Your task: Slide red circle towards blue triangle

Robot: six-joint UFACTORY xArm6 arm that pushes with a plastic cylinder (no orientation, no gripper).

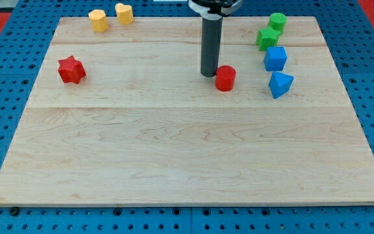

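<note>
The red circle (225, 78) sits on the wooden board right of centre in the upper half. The blue triangle (280, 84) lies to its right, a clear gap apart. My tip (208, 74) stands just left of the red circle, touching or nearly touching its left side. The rod rises straight up from there to the view's top.
A blue cube (275, 58) sits just above the blue triangle. Two green blocks (267, 38) (278, 21) lie above that near the top right. Two yellow blocks (98, 20) (124, 13) are at the top left. A red star (71, 70) is at the left. The board's edge (187, 203) runs along the bottom.
</note>
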